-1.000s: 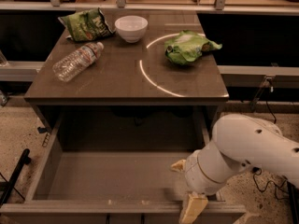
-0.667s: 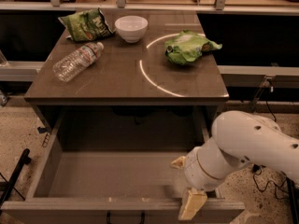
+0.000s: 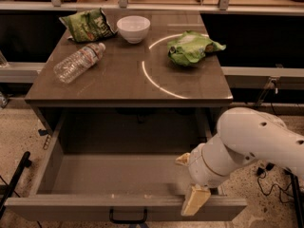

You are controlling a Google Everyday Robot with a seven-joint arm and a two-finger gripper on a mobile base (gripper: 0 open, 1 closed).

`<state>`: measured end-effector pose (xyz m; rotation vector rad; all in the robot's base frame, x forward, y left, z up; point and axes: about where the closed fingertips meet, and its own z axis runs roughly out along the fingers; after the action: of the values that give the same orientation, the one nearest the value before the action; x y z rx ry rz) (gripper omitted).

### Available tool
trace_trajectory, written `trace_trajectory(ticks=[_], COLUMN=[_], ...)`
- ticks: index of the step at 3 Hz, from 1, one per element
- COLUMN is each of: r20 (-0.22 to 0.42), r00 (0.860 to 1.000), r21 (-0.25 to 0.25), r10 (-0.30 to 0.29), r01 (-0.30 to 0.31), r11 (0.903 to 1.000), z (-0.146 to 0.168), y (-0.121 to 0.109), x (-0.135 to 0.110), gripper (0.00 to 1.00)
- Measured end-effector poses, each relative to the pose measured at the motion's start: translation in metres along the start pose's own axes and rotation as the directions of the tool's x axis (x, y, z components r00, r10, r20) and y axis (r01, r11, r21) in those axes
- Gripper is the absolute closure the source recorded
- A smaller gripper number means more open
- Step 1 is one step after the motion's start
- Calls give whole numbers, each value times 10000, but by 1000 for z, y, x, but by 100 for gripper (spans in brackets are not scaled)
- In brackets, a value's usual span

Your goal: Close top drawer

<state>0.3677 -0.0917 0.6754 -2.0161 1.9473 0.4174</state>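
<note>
Top drawer is pulled fully out from under the bench. The deep grey-brown interior is exposed and nothing is visible in it. Its front panel runs along the bottom of the view, with the dark bar handle centred on it. End effector is at the drawer's front right corner. Its fingers are apart: one beige finger sits inside the drawer cavity, and the other hangs over the outer face of the front panel, so the pair straddles the panel's top edge. I can't tell whether either finger actually touches the panel. The white arm comes in from the right side, next to the drawer's right wall. On the bench top, a clear plastic bottle lies on its side near the left edge. A green chip bag is at the back left, with a white bowl just beside it. A crumpled green bag is at the back right. A bright curved arc shows on the surface between the bowl and the crumpled bag.
</note>
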Motion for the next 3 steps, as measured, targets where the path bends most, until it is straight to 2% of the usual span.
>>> trace_trajectory(ticks=[1, 2, 3], r20=[19, 149, 238], r00=[9998, 9990, 9983], r21=[111, 425, 546], r10=[180, 415, 526], r01=[-180, -421, -538], r11=[9998, 9982, 9971], z=[2, 3, 2], y=[-14, -45, -60], x=[1, -3, -4], gripper=[20, 12, 10])
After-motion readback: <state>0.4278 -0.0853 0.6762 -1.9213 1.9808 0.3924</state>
